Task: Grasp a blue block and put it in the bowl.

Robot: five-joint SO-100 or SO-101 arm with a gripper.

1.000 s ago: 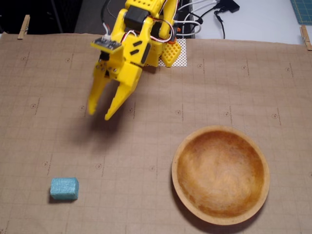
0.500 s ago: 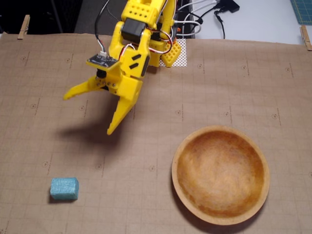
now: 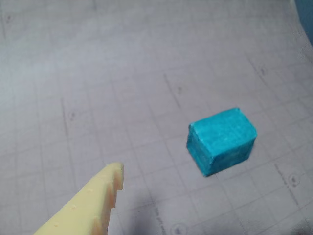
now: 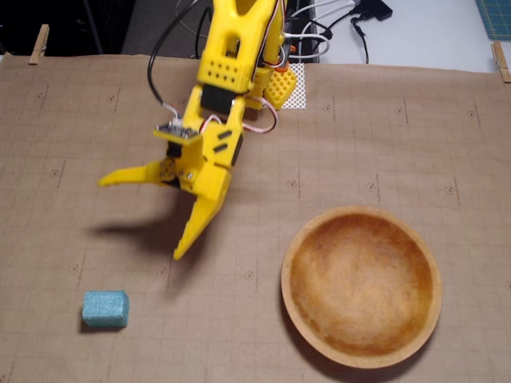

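Down at the lower left of the fixed view, the blue block (image 4: 104, 309) lies untouched on the desk (image 4: 383, 136), well apart from the empty bowl (image 4: 361, 286) at lower right. Above it the yellow hand (image 4: 140, 217) hangs with fingers spread wide, holding nothing, so grasping and carrying are both left to do. Only the wrist view shows the block's (image 3: 221, 141) rough sides up close, beside one pale fingertip (image 3: 111, 177); the bowl is missing there.

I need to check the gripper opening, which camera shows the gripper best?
The fixed view: the whole gripper is visible, fingers spread wide open above the mat, short of the blue block. The wrist view shows only one pale finger tip, so the opening cannot be judged there.
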